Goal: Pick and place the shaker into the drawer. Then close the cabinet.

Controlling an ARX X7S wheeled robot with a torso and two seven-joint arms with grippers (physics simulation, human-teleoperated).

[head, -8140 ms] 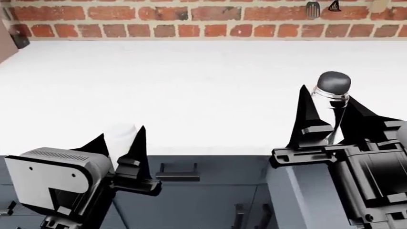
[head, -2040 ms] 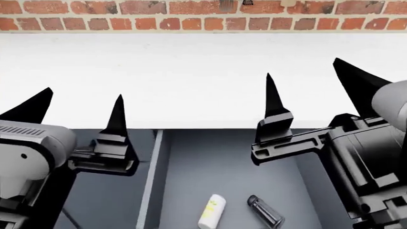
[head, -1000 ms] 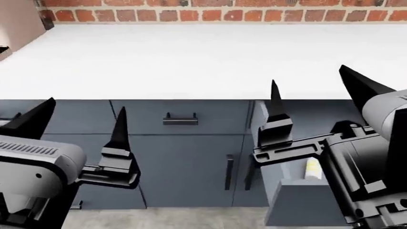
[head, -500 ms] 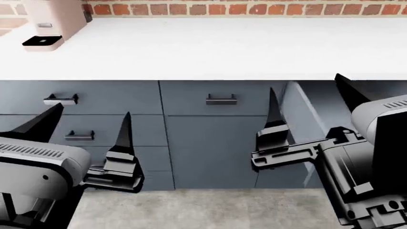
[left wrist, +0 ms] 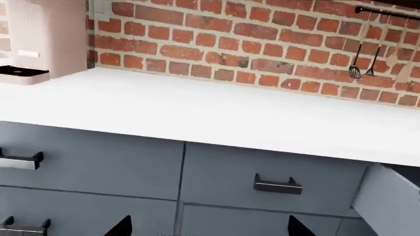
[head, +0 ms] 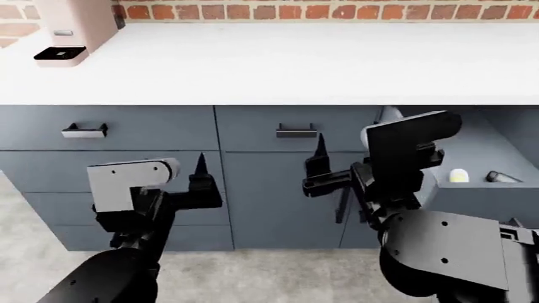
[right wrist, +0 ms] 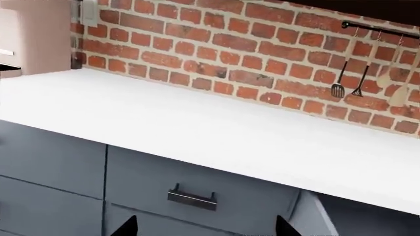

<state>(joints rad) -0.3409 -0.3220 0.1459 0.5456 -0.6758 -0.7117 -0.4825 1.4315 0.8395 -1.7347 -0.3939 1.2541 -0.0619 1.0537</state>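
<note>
Brick wall (head: 337,9) behind, white surface (head: 278,63) bare apart from a pink appliance (head: 72,28) at far left. Slate cabinet (head: 143,170) below, fronts shut except the drawer (head: 497,196), pulled out at the right edge of head view.

Shaker (head: 503,178) already in the drawer, lying on its side, long axis roughly across the view, just beside a small pale bottle (head: 458,176). Placing looks done; closing remains.

Right end effector (head: 324,170) open and empty, tips pointing up, hanging in front of the shut fronts. Left end effector (head: 202,180) likewise spread, empty, further left still.

Key relation: drawer lies to the right of both end effectors, right arm clearly nearer, left well apart from it. Drawer side panel seen in both wrist views toward the lower right, so push direction is toward the wall. Probably needs the right arm swung rightward onto the front face first; handle not visible from here.
</note>
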